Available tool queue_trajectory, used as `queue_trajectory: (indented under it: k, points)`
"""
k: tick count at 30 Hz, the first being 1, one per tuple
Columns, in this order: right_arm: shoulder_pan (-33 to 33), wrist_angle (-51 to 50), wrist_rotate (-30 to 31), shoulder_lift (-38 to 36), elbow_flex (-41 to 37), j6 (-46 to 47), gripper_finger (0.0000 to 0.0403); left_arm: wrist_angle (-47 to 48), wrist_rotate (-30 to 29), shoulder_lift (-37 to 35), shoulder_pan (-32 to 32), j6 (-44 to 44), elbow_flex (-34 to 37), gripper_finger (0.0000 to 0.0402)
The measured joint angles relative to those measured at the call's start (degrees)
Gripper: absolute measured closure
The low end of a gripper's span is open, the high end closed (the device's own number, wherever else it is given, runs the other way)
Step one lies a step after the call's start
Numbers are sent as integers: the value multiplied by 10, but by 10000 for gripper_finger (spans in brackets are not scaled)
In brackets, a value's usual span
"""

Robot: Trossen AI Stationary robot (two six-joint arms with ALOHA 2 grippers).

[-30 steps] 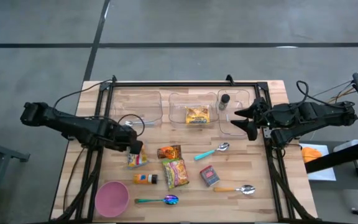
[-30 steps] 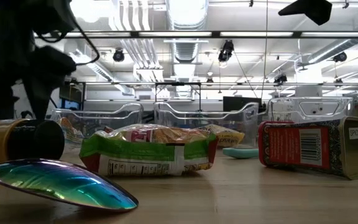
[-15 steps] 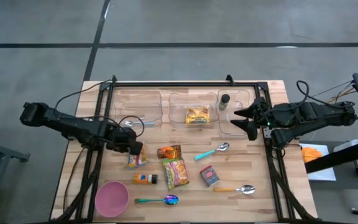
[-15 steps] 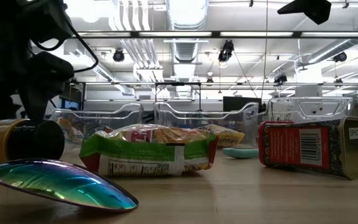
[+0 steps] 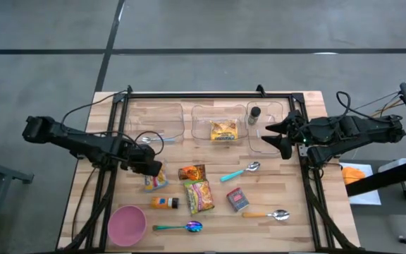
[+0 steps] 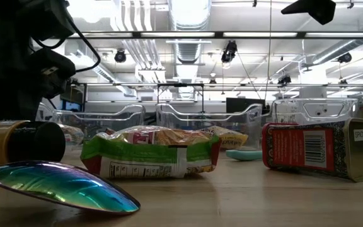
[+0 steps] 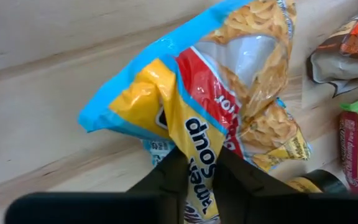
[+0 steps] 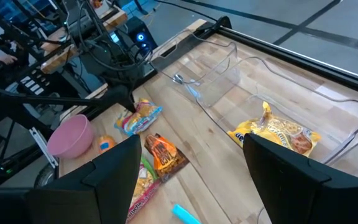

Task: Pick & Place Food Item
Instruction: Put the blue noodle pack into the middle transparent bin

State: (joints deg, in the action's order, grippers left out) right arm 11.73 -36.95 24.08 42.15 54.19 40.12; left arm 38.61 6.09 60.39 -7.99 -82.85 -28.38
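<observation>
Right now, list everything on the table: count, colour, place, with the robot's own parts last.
Clear bins: three, along the table's far edge.
Yellow packet: one, in the middle bin.
Dark-capped bottle: one, in the right bin.
Soup packet: one, blue, yellow and red, left of centre, pinched by the left gripper.
Orange wrapper: one, table centre.
Green noodle pack: one, just nearer than the orange wrapper.
Orange jar: one, lying left of the noodle pack.
Red tin: one, right of the noodle pack.
Pink bowl: one, near-left corner.
Spoons: four; teal-handled, orange-handled, iridescent, and a pale blue-handled one in the left bin.
Left gripper: shut on the soup packet.
Right gripper: open, over the right bin.
</observation>
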Motion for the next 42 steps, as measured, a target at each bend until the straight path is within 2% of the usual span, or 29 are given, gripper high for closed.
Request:
queue_trajectory:
  k: [11,21,28,36,39,42]
  points:
    - [0,0,0,0,0,-7,125,3,9,-3,0,16,-26,393]
    - [0,0,0,0,0,-9,125,3,5,-3,1,33,-77,394]
    - [0,0,0,0,0,-9,125,2,-44,-3,11,75,-153,394]
    - [0,0,0,0,0,-14,125,1,-81,-2,89,170,-236,394]
    - [0,0,0,0,0,-15,125,-3,-76,12,145,223,-257,394]
    - [0,0,0,0,0,-15,125,-4,-46,43,199,286,-288,394]
